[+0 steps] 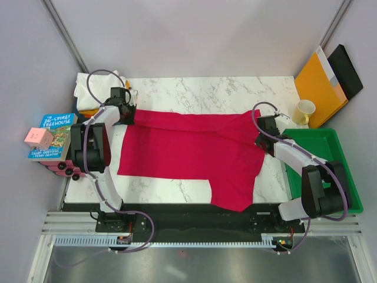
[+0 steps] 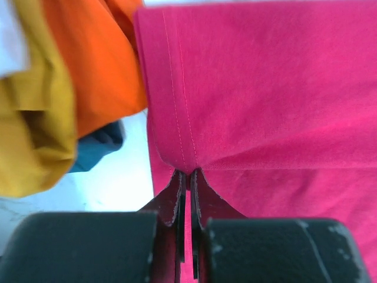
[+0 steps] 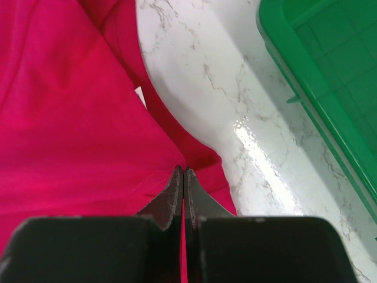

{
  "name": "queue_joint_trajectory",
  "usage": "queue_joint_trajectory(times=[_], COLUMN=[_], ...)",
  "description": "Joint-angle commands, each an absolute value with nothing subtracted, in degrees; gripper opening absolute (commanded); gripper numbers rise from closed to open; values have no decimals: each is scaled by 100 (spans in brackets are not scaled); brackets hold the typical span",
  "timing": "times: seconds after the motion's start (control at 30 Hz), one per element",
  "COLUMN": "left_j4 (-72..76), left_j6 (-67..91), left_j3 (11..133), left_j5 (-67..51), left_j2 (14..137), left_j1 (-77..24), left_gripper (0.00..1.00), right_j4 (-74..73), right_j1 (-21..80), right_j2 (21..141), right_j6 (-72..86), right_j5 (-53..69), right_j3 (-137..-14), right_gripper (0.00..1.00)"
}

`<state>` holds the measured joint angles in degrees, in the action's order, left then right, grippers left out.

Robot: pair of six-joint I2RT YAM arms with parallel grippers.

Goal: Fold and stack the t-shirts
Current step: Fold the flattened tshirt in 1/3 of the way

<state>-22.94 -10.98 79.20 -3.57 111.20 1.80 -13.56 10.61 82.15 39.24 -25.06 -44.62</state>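
Top external: crimson t-shirt (image 1: 188,147) on the marble tabletop (image 1: 206,91) with a strip along its far side already folded over, stitched hem at the left end, 1 sleeve trailing toward the near edge. Left jaws pinched fully closed on the hem's far corner, just beside the pile of other t-shirts (image 1: 97,88). Right jaws likewise clamped tight on a stitched edge at the opposite end, near the green tray (image 1: 344,171).

Most likely a lengthwise fold, far edge over toward the near edge. To do it well:

- Raise the 2 ends together, to the same height, with the cloth between them lightly taut and without sag.
- Carry the far edge across in 1 parallel sweep, neither end leading.
- Steer the left end away from the pile, to avoid snagging the orange or yellow cloth.
- Lay the edge down well short of the near edge, and let go only once flat.
- Expect the loose sleeve to need its own tuck.
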Motion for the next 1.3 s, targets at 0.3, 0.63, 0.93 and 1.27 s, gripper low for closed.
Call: queue_joint_trajectory(times=[0.3,0.63,0.93,1.27], left_j4=[-2409,-1995,-2083,-2373], left_j6=[-1116,-607,-475,-457], left_j3=[8086,8402,8982,9352], left_j5=[-641,-958,-809,-703], left_j2=[11435,11065,11926,12358], left_j1=[211,115,62,62], left_gripper=[78,100,100,99], right_j4=[-1354,-1353,-1362,-1318], right_j1=[1055,1222,1336,1441], right_j2=[8103,8226,8323,8543], right_j6=[3946,3964,3990,3841], right_j5=[-2505,-2505,-2566,-2522], right_j3=[-4403,-4623,-4667,-5000], right_gripper=[0,0,0,45])
